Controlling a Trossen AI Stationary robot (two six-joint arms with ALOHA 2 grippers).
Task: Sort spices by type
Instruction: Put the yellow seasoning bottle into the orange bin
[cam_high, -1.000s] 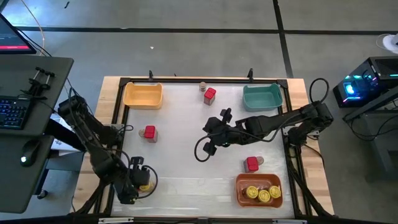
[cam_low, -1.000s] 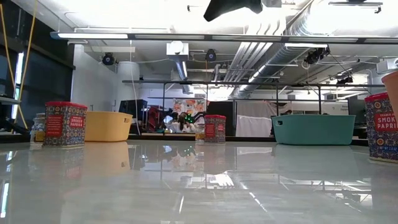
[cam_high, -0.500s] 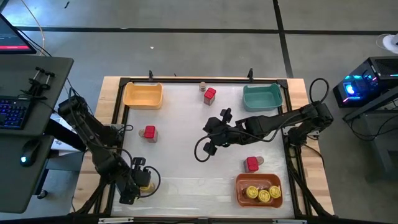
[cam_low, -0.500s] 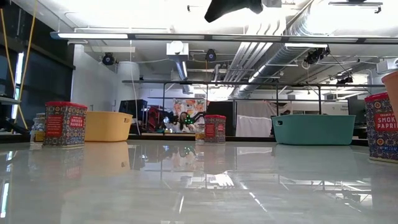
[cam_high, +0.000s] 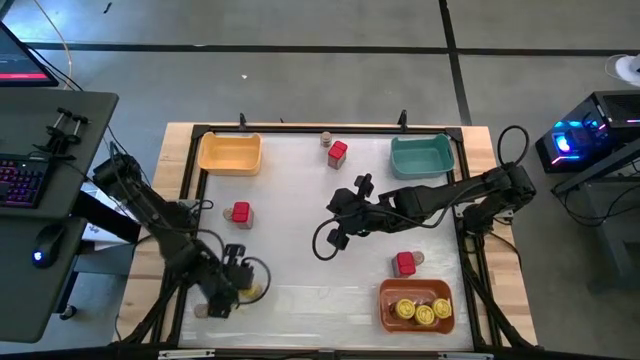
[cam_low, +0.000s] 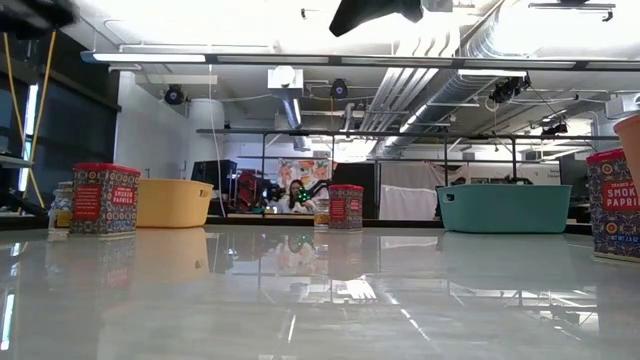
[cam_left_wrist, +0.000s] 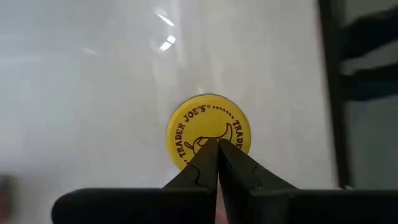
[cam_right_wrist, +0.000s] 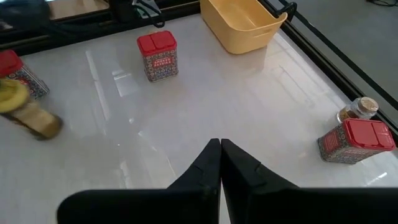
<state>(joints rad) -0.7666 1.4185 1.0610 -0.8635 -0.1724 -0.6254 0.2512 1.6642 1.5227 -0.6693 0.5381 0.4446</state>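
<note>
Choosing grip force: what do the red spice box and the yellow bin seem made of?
Red spice box: likely printed metal tin, with patterned sides and a slightly glossy red lid. Yellow bin: looks like moulded plastic, one smooth matte colour, rounded rim.

Four red tins stand upright: one (cam_high: 337, 153) at the tabletop's far edge beside a tan jar (cam_high: 326, 138), two (cam_high: 240, 213) left, one (cam_high: 404, 264) right. A yellow-lidded jar (cam_left_wrist: 208, 132) is held up by the left gripper near the front-left corner.
</note>
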